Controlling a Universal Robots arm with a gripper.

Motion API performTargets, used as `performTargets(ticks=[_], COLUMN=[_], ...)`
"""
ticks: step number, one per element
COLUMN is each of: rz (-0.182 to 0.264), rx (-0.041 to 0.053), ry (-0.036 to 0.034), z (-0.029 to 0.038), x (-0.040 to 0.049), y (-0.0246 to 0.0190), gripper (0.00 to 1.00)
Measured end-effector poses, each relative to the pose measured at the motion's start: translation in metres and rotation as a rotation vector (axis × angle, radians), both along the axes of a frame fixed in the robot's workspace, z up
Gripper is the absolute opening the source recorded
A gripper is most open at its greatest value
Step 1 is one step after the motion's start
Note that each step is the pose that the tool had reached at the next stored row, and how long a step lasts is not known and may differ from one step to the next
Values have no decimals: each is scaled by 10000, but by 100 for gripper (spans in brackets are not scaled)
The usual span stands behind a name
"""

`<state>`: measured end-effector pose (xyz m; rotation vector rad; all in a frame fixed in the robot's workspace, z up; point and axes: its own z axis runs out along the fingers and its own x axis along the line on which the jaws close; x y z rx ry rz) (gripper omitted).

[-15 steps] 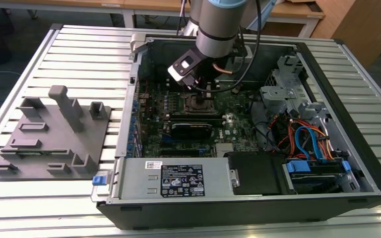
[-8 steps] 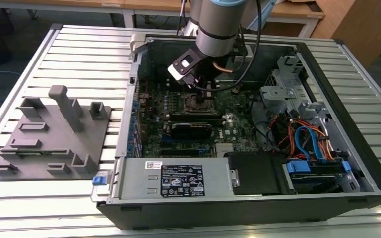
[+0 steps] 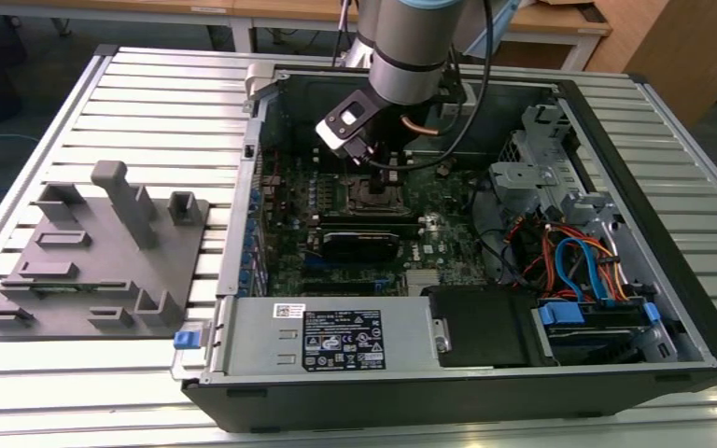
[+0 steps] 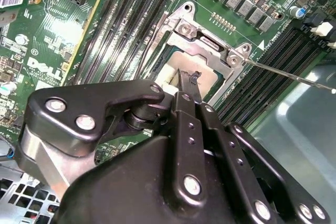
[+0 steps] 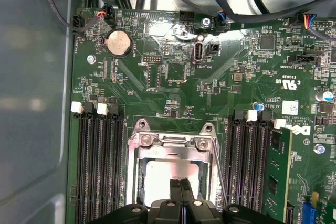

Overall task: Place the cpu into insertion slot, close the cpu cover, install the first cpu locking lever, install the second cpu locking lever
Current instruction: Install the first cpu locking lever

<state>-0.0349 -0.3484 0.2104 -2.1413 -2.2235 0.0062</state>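
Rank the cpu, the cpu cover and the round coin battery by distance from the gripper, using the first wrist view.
From the gripper:
1. cpu, right at its tips.
2. cpu cover, its frame around the cpu.
3. coin battery, far off, near the circuit board edge.

Open computer case (image 3: pixel 458 397) lying on a slatted table (image 3: pixel 147 93). Grey moulded fixture (image 3: pixel 97 271) beside it, at the exterior view's left. Inside: power supply (image 3: pixel 333 341) along the near wall, blue and orange cables (image 3: pixel 577 261), motherboard (image 5: pixel 157 93) with coin battery (image 5: pixel 119 42) and long black memory slots (image 5: pixel 100 166).
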Motion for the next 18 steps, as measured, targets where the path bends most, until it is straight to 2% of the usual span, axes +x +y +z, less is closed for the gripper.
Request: performTargets(ticks=[10, 18], rz=[0, 0], rx=[-66, -187], ry=[-1, -1], z=[30, 73], x=[0, 0], y=[0, 0], gripper=[11, 11])
